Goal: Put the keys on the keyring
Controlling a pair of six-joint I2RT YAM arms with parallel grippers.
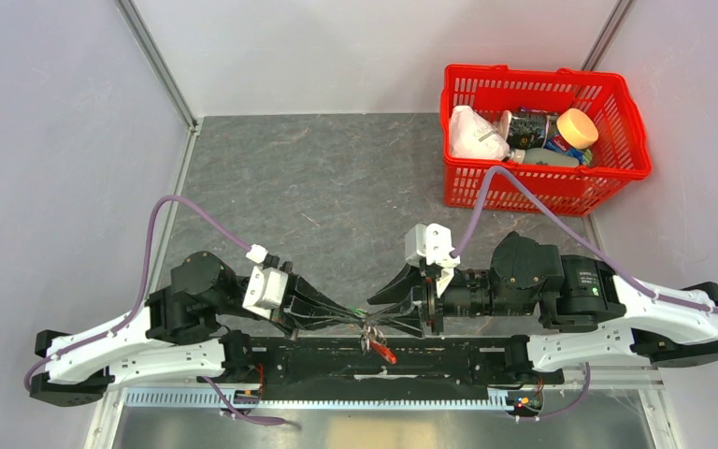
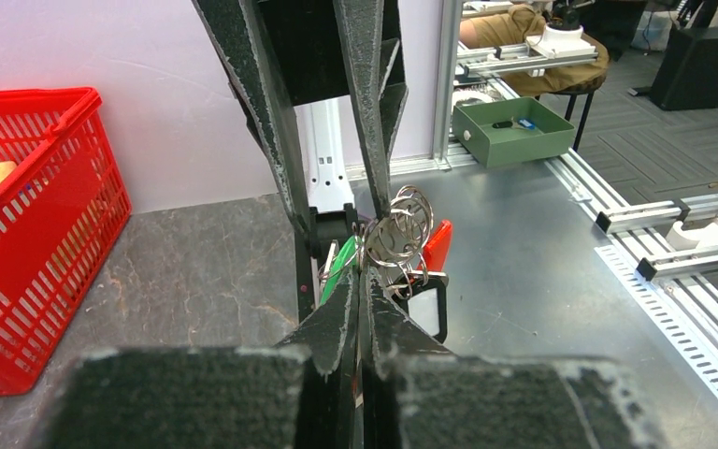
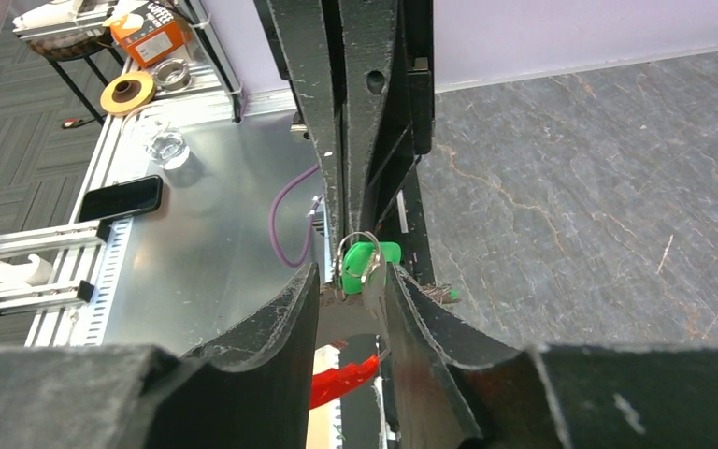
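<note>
Over the base bar at the near edge, between the arms: keys bunched on split rings, green tag among them. The keyring hangs just beside, red part down.

Left gripper pinched tight on the bunch. Right gripper jaws part-way apart around tag and ring; contact unclear.

Risk: bunch twists or slips from a single pinch and drops.

Red basket well apart, far right; not obstructing.

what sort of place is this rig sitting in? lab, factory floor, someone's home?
Most likely a robotics lab or workshop. Aluminium extrusion rails run along the table's edge, the floor beyond is grey carpet tile, and a green parts tray sits nearby.
</note>
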